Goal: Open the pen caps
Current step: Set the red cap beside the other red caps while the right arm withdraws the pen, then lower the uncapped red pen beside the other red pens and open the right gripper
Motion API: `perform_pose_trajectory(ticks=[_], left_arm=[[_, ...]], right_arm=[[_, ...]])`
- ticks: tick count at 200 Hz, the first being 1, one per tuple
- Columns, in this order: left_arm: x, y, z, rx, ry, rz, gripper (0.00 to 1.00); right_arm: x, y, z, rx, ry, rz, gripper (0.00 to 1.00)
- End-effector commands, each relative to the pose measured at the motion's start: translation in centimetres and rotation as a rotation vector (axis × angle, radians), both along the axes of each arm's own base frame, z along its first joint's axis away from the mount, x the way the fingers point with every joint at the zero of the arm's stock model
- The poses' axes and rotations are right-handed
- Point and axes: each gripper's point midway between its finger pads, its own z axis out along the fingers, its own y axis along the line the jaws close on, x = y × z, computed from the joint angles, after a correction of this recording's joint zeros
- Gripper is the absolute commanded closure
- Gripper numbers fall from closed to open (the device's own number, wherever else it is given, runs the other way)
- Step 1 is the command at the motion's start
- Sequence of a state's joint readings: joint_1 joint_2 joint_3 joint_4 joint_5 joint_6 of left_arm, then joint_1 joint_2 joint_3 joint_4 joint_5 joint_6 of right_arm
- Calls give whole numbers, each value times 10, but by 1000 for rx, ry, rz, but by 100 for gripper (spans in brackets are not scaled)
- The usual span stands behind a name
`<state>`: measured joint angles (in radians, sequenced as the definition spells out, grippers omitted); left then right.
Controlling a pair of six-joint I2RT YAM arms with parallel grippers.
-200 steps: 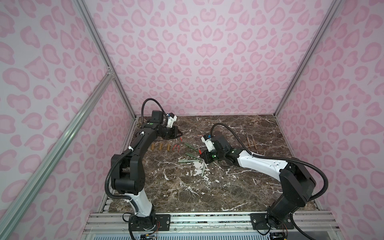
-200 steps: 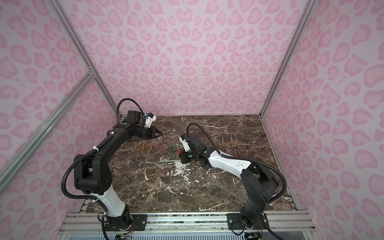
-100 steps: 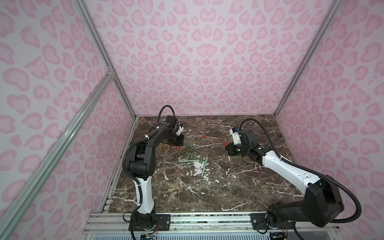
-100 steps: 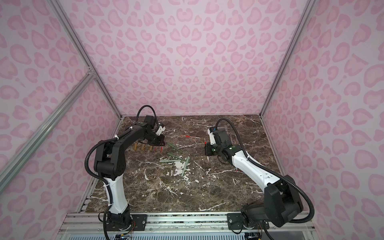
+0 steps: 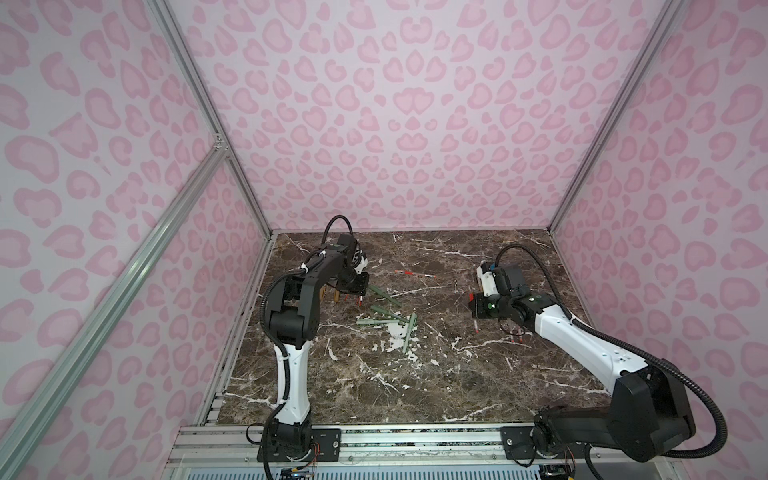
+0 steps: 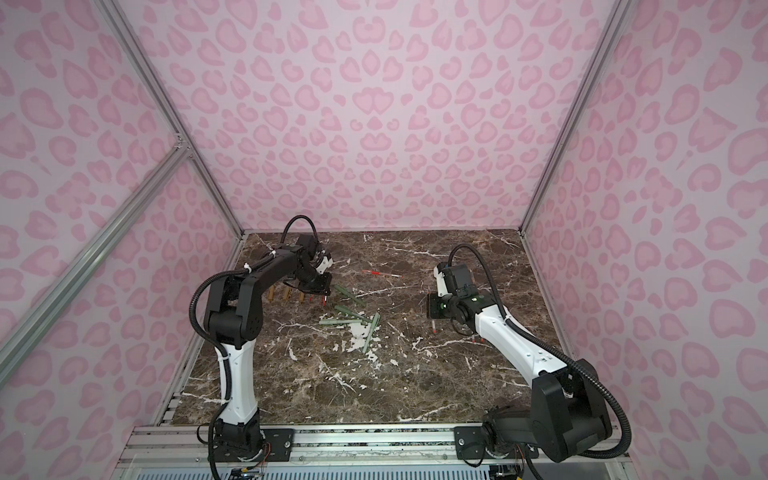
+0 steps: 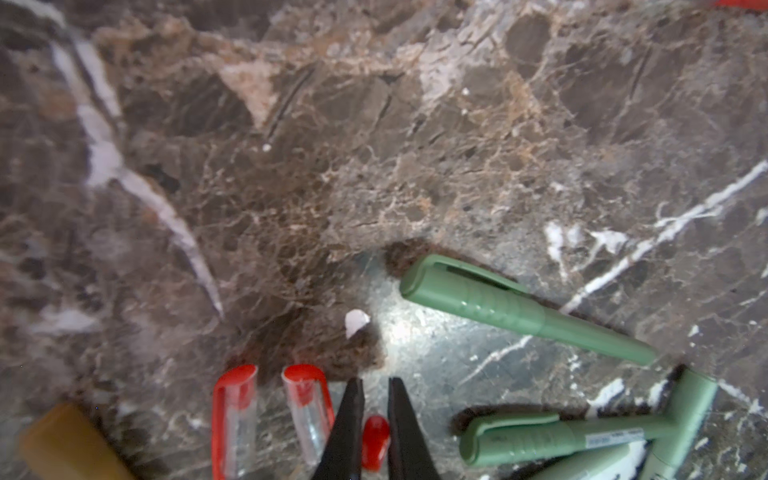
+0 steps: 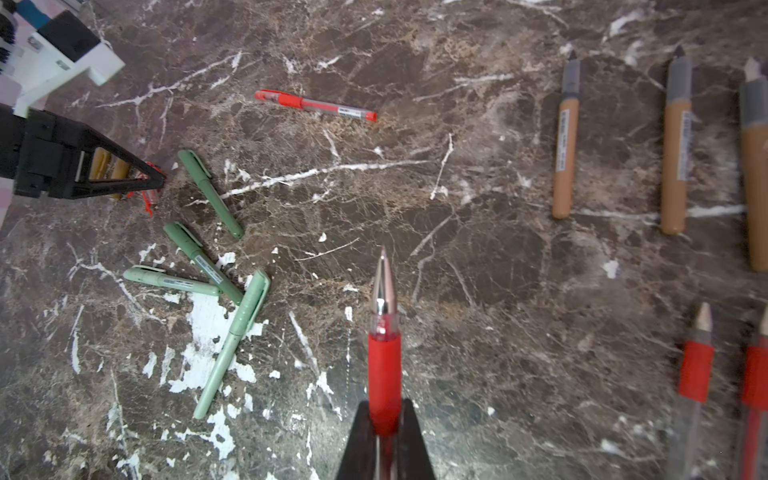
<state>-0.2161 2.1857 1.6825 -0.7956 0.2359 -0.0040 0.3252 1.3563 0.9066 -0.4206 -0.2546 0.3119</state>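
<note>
Two narrow grips: the left gripper [image 7: 376, 383] pinches a red cap [image 7: 375, 441] between its tips, and the right gripper [image 8: 385, 409] clamps an uncapped red pen [image 8: 384, 357]. More red caps [image 7: 232, 415] and a tan cap [image 7: 66, 444] lie just beside the left gripper on the table [image 7: 374, 145]. Four capped green pens [image 8: 210, 193] lie near.

Blurry tan cap [image 7: 66, 442] at edge
</note>
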Motion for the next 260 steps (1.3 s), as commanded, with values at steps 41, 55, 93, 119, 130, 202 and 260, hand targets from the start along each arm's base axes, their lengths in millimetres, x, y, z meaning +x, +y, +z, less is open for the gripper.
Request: perform_pose_trajectory(ticks=[41, 55, 93, 119, 130, 202, 260], left_arm=[[4, 8, 13, 44, -26, 6, 74], [4, 6, 23, 33, -42, 5, 71], [1, 6, 56, 11, -111, 9, 66], [-7, 9, 75, 4, -162, 11, 65], [-12, 11, 82, 9, -185, 10, 58], [-47, 40, 99, 82, -350, 55, 17], [-58, 57, 113, 89, -449, 91, 8]], right_arm=[[-12, -33, -27, -83, 93, -57, 98], [-15, -39, -33, -103, 112, -61, 98], [-17, -53, -46, -149, 149, -71, 97], [-15, -60, -55, -180, 167, -77, 96], [-13, -63, -59, -192, 177, -80, 96], [10, -93, -84, -239, 221, -161, 95], [22, -113, -103, -271, 265, -184, 93]])
